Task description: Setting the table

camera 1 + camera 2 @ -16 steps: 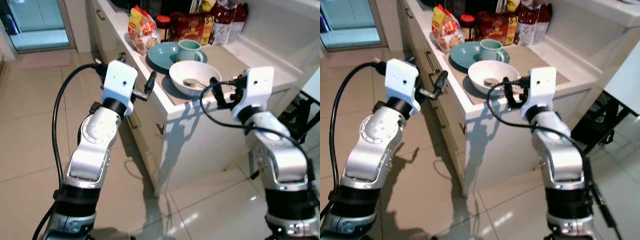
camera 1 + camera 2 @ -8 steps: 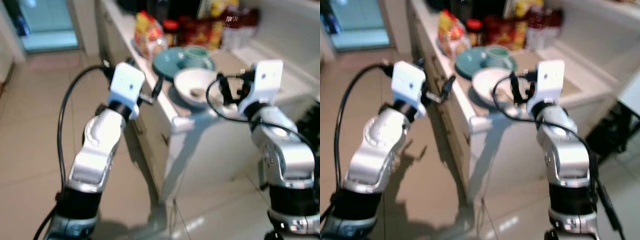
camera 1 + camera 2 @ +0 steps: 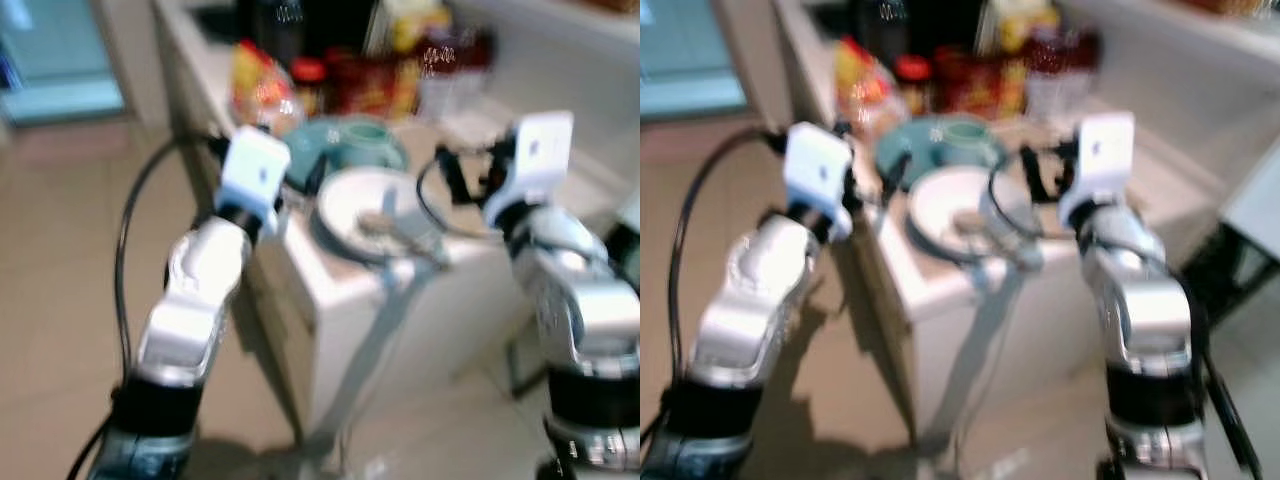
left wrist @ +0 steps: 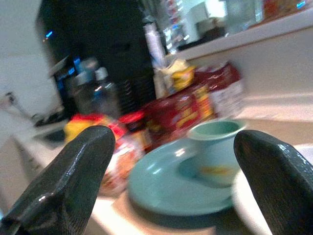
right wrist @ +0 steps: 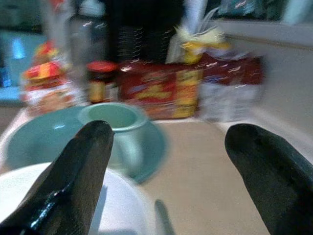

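A white bowl (image 3: 366, 212) with a spoon (image 3: 385, 225) in it sits at the near corner of the white counter (image 3: 470, 255). Behind it a teal cup (image 4: 215, 147) stands on a teal plate (image 4: 168, 188). My left gripper (image 3: 320, 180) hovers open at the counter's left edge, beside the bowl and plate. My right gripper (image 3: 466, 176) is open over the counter just right of the bowl. In the right wrist view the cup (image 5: 115, 122), the plate (image 5: 32, 139) and the bowl's rim (image 5: 117, 210) lie ahead of the spread fingers (image 5: 73, 186). The eye views are blurred.
Snack packets (image 3: 258, 85), a red-lidded jar (image 3: 308, 75), red boxes (image 5: 159, 90) and bottles (image 3: 455, 60) crowd the back of the counter. Tiled floor (image 3: 60, 250) lies to the left. Something dark (image 3: 625, 245) stands by the counter's right end.
The whole view has shifted and blurred, so the camera moved. The counter is now closer, with both open grippers nearer the bowl. The dishes have not moved.
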